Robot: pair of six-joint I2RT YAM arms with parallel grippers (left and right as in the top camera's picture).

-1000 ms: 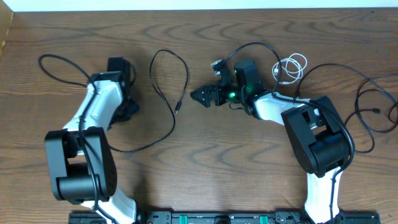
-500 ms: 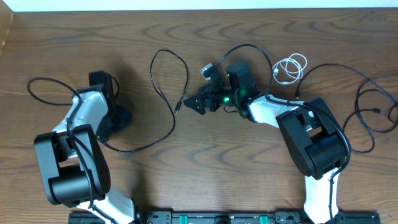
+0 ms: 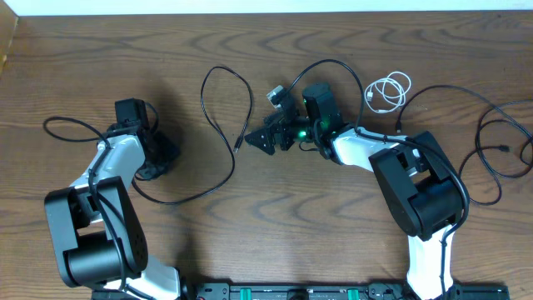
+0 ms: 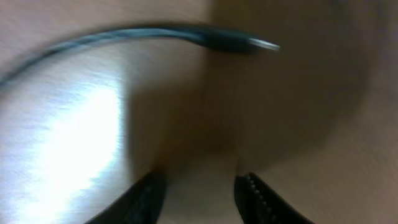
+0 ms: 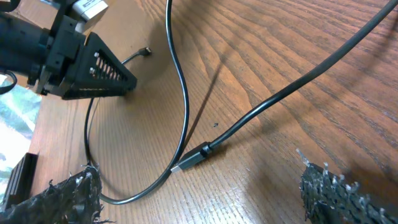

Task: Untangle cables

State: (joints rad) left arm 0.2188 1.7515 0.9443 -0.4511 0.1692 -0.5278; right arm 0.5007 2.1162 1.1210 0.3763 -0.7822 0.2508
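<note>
A long black cable (image 3: 243, 100) loops across the table's middle. One plug end (image 5: 186, 163) lies on the wood just ahead of my right gripper (image 5: 199, 182), whose jaws stand wide open and empty around it (image 3: 258, 140). The cable's other stretch runs left to my left gripper (image 3: 156, 157). In the left wrist view that gripper (image 4: 202, 182) hovers low over the wood with a narrow empty gap, and a black plug (image 4: 239, 42) lies ahead of it, blurred. A short white cable (image 3: 390, 90) is coiled at the back right. More black cables (image 3: 500, 150) sprawl at the far right.
A thin black loop (image 3: 62, 125) lies left of the left arm. The table's back edge meets a white wall. The two arm bases stand at the front edge.
The left arm came down a little, and its jaws narrowed. The right gripper slid a little left toward the plug end.
</note>
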